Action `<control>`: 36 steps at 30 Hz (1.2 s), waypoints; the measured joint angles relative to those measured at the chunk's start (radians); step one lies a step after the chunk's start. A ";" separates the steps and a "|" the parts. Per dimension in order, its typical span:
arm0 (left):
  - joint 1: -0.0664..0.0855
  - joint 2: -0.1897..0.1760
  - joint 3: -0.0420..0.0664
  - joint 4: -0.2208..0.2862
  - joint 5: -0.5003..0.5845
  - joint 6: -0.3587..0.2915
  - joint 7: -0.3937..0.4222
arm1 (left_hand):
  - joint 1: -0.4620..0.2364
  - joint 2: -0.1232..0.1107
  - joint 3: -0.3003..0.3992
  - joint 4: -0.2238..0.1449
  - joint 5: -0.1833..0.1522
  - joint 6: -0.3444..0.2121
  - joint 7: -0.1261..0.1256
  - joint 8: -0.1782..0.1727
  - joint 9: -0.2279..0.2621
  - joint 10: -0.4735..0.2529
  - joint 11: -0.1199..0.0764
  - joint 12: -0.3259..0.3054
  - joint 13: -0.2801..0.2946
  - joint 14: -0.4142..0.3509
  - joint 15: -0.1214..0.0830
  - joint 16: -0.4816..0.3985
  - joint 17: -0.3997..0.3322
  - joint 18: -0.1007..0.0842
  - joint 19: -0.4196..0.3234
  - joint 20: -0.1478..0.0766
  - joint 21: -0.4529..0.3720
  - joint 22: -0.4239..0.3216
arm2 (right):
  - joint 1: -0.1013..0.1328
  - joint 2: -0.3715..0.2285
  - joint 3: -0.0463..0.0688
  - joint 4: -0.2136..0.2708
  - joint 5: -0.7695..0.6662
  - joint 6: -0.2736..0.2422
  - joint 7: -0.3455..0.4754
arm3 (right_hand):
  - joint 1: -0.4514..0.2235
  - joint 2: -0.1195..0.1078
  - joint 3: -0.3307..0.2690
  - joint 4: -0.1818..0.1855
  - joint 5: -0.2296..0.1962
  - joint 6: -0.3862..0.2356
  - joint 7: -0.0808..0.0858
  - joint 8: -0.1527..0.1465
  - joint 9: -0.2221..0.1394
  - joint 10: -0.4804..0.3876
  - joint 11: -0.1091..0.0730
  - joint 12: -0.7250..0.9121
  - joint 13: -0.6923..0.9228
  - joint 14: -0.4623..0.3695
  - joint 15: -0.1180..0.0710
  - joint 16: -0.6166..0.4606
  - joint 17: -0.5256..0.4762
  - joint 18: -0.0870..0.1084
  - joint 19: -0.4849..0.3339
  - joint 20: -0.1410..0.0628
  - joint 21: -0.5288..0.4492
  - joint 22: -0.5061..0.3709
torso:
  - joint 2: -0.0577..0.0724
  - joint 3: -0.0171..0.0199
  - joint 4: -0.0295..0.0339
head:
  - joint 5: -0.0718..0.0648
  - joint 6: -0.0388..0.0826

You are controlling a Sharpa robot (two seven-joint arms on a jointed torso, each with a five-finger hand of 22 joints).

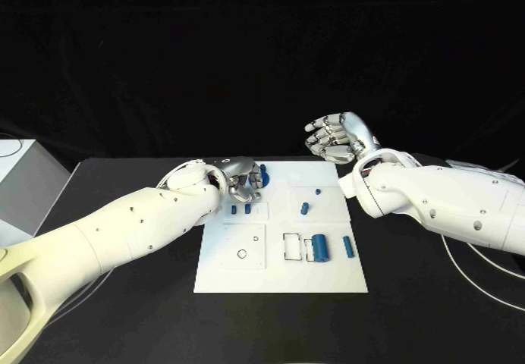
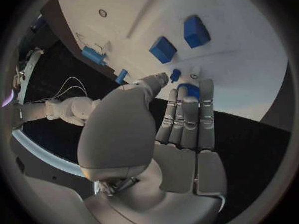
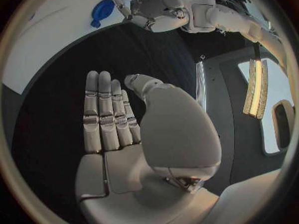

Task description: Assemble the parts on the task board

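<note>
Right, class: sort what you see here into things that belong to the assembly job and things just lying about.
Belongs to the job:
task board
blue parts
left hand, over the board's far edge
right hand, raised off the board

Just lying about:
white box at the table's left
cables at the right

A robotics lab: a black table (image 1: 131,318) against a black backdrop, a white task board (image 1: 279,277) at its middle, loose cables (image 1: 482,273) and a white box (image 1: 24,182) beside the board.

Open black table (image 1: 131,303) L, R & front of white plate task board (image 1: 328,282); small blue parts (image 1: 319,246) spread across board.
</note>
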 measured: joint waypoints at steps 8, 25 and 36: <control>0.000 0.012 -0.006 -0.018 -0.009 0.010 -0.011 | 0.003 0.003 0.006 -0.006 0.000 0.016 -0.002 -0.008 0.000 0.004 0.004 -0.004 -0.005 0.019 0.000 0.028 0.019 0.000 0.015 0.004 0.031 0.035 | 0.001 0.000 0.000 0.006 0.016 -0.005 0.020 | -0.001 -0.001 0.000 0.000 0.000 -0.003 0.003 -0.005 -0.003 0.000 0.000 -0.007 -0.017 0.004 0.004 -0.012 -0.010 0.000 0.000 0.000 -0.011 -0.012 | -0.001 -0.0004 0.0008 | -0.002 -0.004; 0.000 0.026 -0.015 -0.032 -0.011 0.019 -0.014 | 0.015 0.015 0.031 -0.019 0.000 0.046 -0.007 -0.025 0.005 0.047 -0.011 -0.008 -0.009 0.050 -0.011 0.073 0.050 0.000 0.037 -0.002 0.078 0.088 | 0.002 0.001 0.000 0.011 0.024 -0.006 0.027 | -0.010 0.000 -0.003 -0.003 0.000 -0.007 0.006 -0.009 -0.005 0.003 0.003 -0.015 -0.032 0.004 0.003 -0.026 -0.018 0.000 0.000 0.007 -0.019 -0.026 | -0.003 -0.0005 0.0009 | -0.004 -0.011; 0.001 0.033 -0.019 -0.042 -0.011 0.028 -0.012 | 0.019 0.019 0.048 -0.026 0.000 0.064 -0.006 -0.031 0.010 0.070 -0.016 -0.014 -0.012 0.054 -0.014 0.083 0.049 0.000 0.037 -0.002 0.091 0.102 | 0.002 0.003 0.000 0.012 0.025 -0.006 0.025 | -0.010 0.000 -0.003 -0.003 0.000 -0.007 0.006 -0.009 -0.006 0.004 0.004 -0.019 -0.037 0.004 0.003 -0.031 -0.022 0.000 0.000 0.007 -0.023 -0.032 | -0.003 0.0000 0.0012 | -0.004 -0.013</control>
